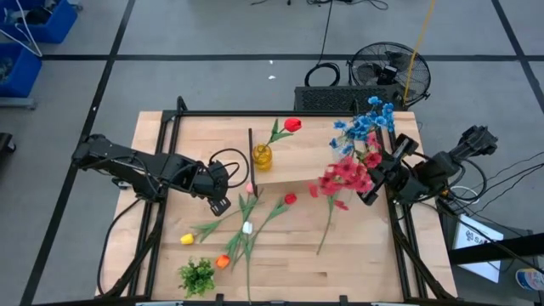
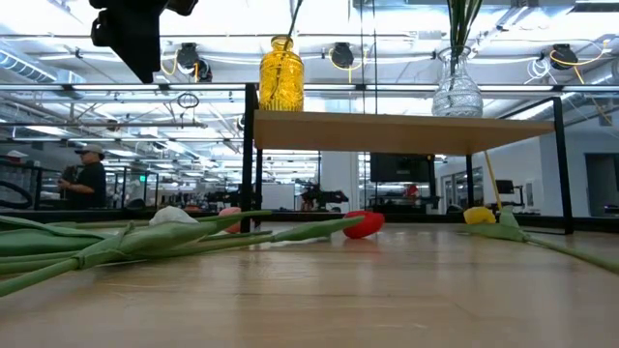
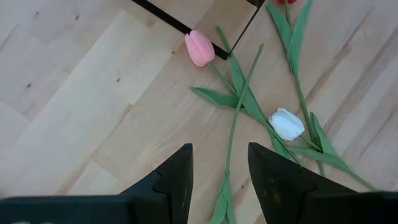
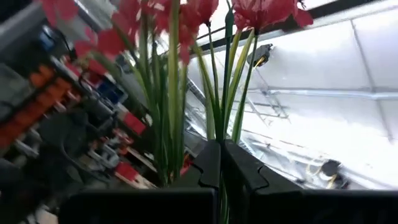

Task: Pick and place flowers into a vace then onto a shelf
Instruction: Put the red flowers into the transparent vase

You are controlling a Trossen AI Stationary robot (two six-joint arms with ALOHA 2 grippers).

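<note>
My left gripper (image 1: 219,194) is open and hovers over loose flowers on the table. In its wrist view (image 3: 221,168) the fingers stand either side of a green stem (image 3: 234,127), near a pink tulip (image 3: 200,48) and a white tulip (image 3: 286,123). My right gripper (image 1: 368,189) is shut on the red spray (image 1: 344,178) beside the shelf's (image 2: 406,130) right end. On the shelf stand a yellow vase (image 2: 281,75) with a red tulip (image 1: 293,125) and a clear vase (image 2: 456,92) with blue blossoms (image 1: 365,127). Red (image 1: 291,199), yellow (image 1: 187,240) and orange (image 1: 223,261) tulips lie flat. My right gripper pinches the red spray's bunched green stems (image 4: 214,121) between its two fingers. The stems run on past the fingertips to the red blossoms (image 4: 261,12) beyond. The spray is held off the table; the gripper hides its lower stem ends.
A short green leafy clump (image 1: 197,274) sits near the table's near edge. A long green stem (image 1: 327,225) lies right of centre. Black frame rails run along both table sides. A fan (image 1: 387,72) stands beyond the far edge. People (image 2: 92,174) are in the room behind.
</note>
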